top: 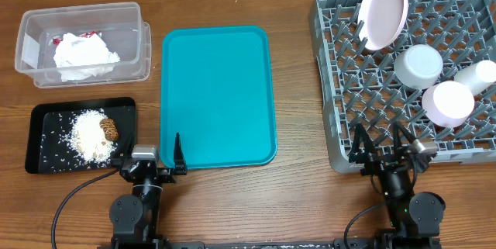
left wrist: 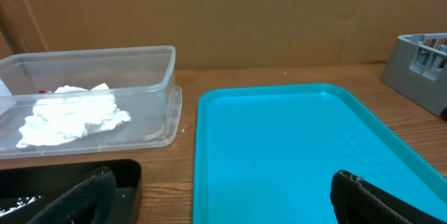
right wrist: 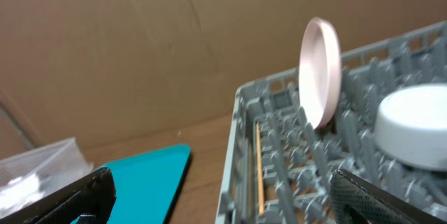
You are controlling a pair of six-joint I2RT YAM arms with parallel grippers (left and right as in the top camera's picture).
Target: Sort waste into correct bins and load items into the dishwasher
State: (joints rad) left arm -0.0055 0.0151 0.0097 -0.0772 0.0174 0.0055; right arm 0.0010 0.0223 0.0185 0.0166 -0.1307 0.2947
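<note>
Left gripper (left wrist: pixel 222 177): jaws are spread fully apart and nothing is held; it is poised low over the near-left corner of the flat teal plastic tray (left wrist: pixel 293 140).
Shallow black rectangular tray (top: pixel 35 136): set at the near left; white rice-like crumbs (top: pixel 87 136) are heaped in it, with a small brown food lump (top: pixel 110 129) resting on them.
Clear plastic rectangular tub (top: pixel 77 8): placed behind the black tray; crumpled white paper napkins (top: pixel 84 57) are contained in it, with a red crinkled wrapper (top: pixel 58 40) partly covered by them.
Teal tray: laid mid-table, between the tub and the rack.
Large square grey plastic dish rack (top: pixel 341 86): placed at the right; a pale pink round plate (top: pixel 385 12) is stood on edge at the back, and a white upturned bowl (top: pixel 418 65), a pinkish upturned dish (top: pixel 448 103) and a small white cup (top: pixel 477 74) are grouped nearer.
Right gripper (top: pixel 380 146): jaws are held wide apart with nothing gripped; it is poised at the rack's near edge.
</note>
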